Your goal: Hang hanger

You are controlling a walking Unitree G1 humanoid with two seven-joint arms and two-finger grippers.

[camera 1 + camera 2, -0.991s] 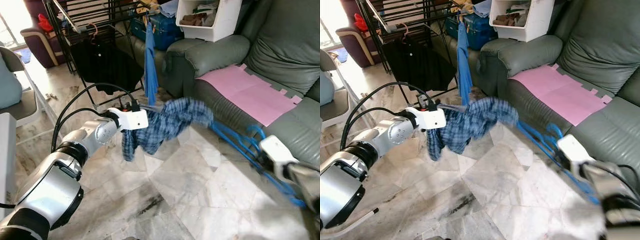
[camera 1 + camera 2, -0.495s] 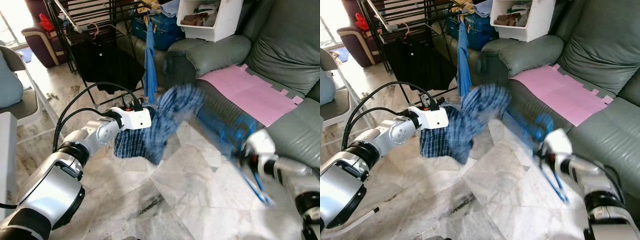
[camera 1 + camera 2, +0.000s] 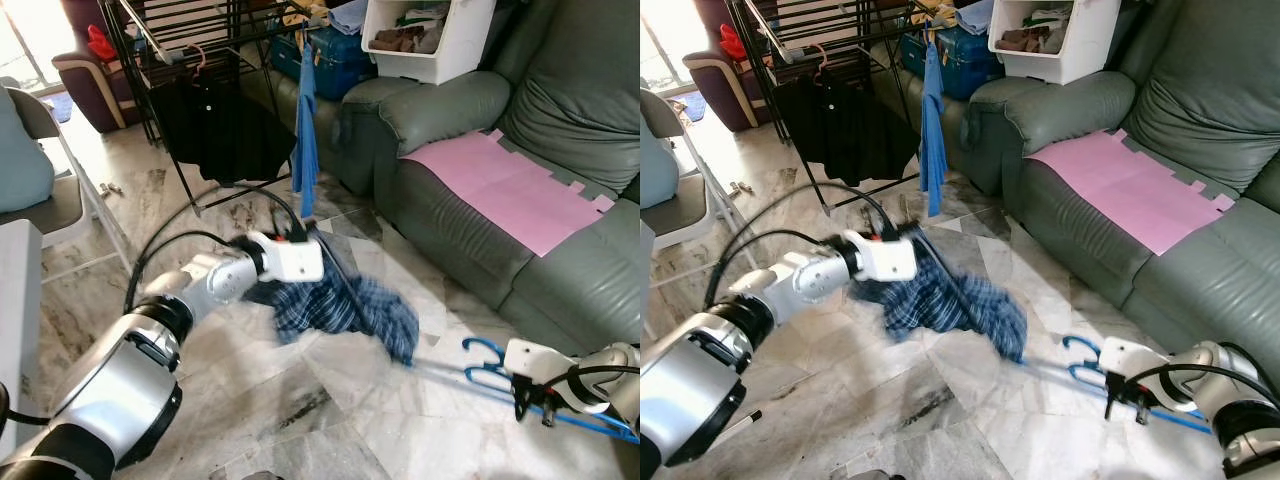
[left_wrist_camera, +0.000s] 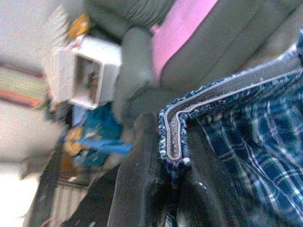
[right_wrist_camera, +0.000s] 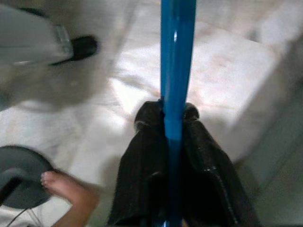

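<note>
Left gripper [image 4: 173, 163] clamps the plaid shorts' waistband; right gripper [image 5: 173, 125] clamps the blue hanger [image 3: 520, 385]. Hanger lies low at 4 o'clock from shorts, long axis pointing toward 10 o'clock, one end nearest them.

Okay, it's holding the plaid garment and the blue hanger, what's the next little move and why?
Probably bring the blue hanger up toward the plaid garment. The right gripper is shut on the hanger low over the floor, the left gripper pinches the garment's waistband, and hanger and cloth are still apart.

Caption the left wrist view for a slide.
Left gripper pinching the waistband of blue plaid shorts, grey sofa beyond.
</note>
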